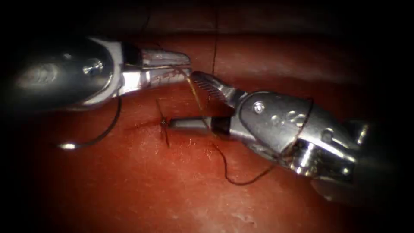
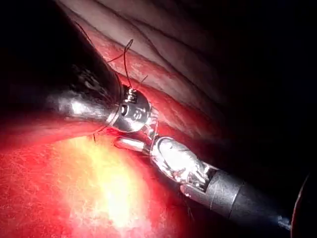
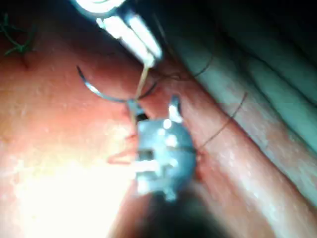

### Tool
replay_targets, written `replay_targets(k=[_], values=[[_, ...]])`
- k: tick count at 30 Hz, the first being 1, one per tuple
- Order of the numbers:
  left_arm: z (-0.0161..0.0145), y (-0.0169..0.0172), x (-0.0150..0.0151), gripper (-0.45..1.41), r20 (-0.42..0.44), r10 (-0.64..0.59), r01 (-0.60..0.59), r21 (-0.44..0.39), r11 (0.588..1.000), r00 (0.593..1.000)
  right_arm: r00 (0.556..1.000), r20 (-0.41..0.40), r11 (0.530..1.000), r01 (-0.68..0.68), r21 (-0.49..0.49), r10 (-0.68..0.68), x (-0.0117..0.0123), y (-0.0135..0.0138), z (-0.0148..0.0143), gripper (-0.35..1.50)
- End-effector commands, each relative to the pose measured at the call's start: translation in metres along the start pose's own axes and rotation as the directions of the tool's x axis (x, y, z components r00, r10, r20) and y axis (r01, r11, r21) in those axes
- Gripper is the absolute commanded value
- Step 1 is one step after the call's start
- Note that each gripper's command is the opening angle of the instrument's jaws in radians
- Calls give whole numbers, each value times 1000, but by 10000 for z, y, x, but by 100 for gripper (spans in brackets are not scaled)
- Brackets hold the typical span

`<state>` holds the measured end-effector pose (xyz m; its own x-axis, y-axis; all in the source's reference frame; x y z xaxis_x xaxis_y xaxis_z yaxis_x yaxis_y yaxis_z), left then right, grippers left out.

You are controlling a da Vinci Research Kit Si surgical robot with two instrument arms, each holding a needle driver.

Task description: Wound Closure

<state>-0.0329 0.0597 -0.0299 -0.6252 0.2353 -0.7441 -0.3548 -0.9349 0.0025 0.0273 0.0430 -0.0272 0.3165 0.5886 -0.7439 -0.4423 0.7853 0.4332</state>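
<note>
My left tool (image 1: 186, 64) comes in from the left, its jaws shut on the pale thread (image 1: 195, 95). That thread runs down across the right tool's lower jaw, to the right of the knotted stitch (image 1: 164, 123) at the cut. My right tool (image 1: 181, 100) stands open around it, one jaw above the thread and one lying beside the knot, holding nothing. The curved needle (image 1: 103, 136) lies free on the tissue (image 1: 142, 185) left of the cut, below the left tool's wrist, not in the tissue. In the right wrist view the open right tool (image 3: 153, 106) sits under the taut thread (image 3: 142, 79), the needle (image 3: 99, 92) beside it.
A dark slack loop of thread (image 1: 235, 181) trails over the tissue right of the cut and wraps around the right tool's wrist (image 1: 302, 125). Another strand (image 1: 214, 43) runs straight up behind the tools. The left wrist view has both tools meeting (image 2: 148, 134).
</note>
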Motion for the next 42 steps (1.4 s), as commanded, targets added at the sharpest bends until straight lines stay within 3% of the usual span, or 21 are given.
replay_targets(k=[1,7,12,20,23,24,29,34,42], values=[[11,-2,2,-35,-3,4,-4,0,1000,1000,1000,6,1000,5,19,-5,-3,-4,11,83],[35,-11,3,-35,-11,21,-21,-5,1000,1000,1000,8,997,27,69,-28,-8,-8,13,76],[60,-15,-15,-35,0,40,-40,-27,999,999,999,-2,992,45,120,-45,-8,-11,11,66],[88,1,-54,-35,10,91,-90,-83,992,996,998,-43,994,42,105,-38,-1,-6,8,64],[98,13,-78,-35,4,84,-83,-112,990,996,995,-92,995,31,94,-23,9,-2,0,59],[100,17,-90,-35,-5,87,-87,-125,988,996,988,-151,995,23,95,-8,16,0,-4,57],[94,18,-89,-35,-21,87,-89,-151,984,996,973,-232,997,12,79,7,22,3,-5,52],[83,26,-82,-35,-22,91,-94,-157,983,996,965,-261,1000,-4,16,8,22,12,-6,51],[65,47,-73,-35,-22,93,-95,-156,983,995,966,-253,984,-96,-147,56,11,35,-21,44]])
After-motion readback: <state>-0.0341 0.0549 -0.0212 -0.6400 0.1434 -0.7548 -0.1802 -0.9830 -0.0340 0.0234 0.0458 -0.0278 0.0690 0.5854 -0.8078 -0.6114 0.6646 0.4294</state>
